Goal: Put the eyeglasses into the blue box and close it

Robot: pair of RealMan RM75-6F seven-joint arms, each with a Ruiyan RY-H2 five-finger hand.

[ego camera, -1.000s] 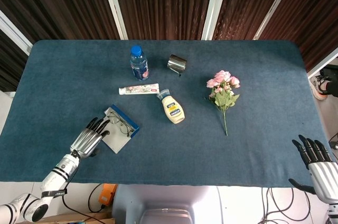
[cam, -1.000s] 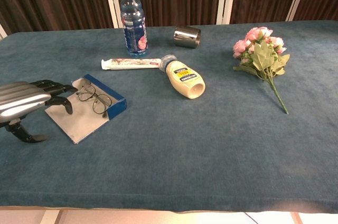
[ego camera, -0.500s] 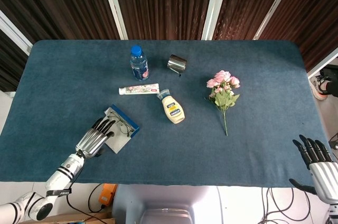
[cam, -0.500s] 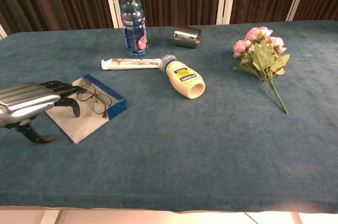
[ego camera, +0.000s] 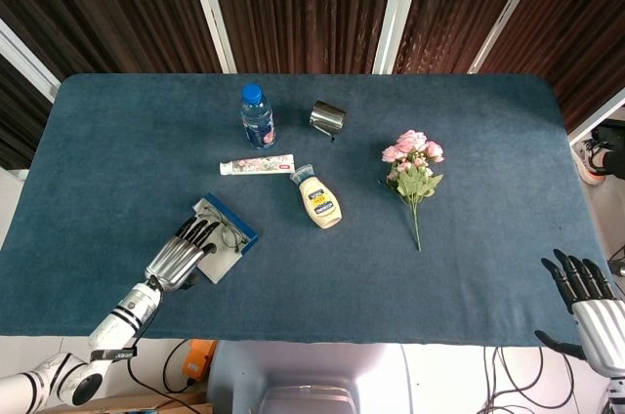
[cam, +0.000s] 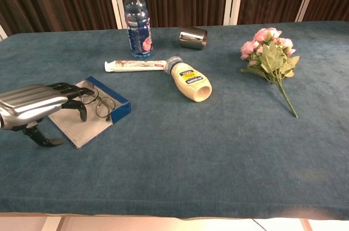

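Blue felt covers the counter [ego camera: 469, 141] where the left robot hand [ego camera: 181, 255] reaches over the near corner of the blue box [cam: 112, 103], fingers extended and slightly spread, gripping nothing. The eyeglasses [cam: 98, 102] already lie inside the box, just beyond the fingertips [ego camera: 207, 229] and a little toward the robot's right. Whether the fingertips touch the frames cannot be told from either view.

The box sits open, its pale flap [cam: 73, 125] spread flat on the counter directly beneath the left robot hand, on the side nearest the robot. Its long axis runs diagonally, from the robot's far left toward its near right, and the glasses lie roughly along that same line. The raised blue wall stands on the far side, away from the hand.

The right robot hand [ego camera: 586, 302] hangs off the counter's near right corner, fingers apart and empty, well apart from the box. The left is by far the nearer, so closing the box looks like its job.

With the glasses in, what remains, by my reading, is the lid: the flap would need lifting from under the palm and folding away from the robot, over the glasses toward the blue wall. The hand now covers much of that flap, which may hinder getting fingers under its edge.
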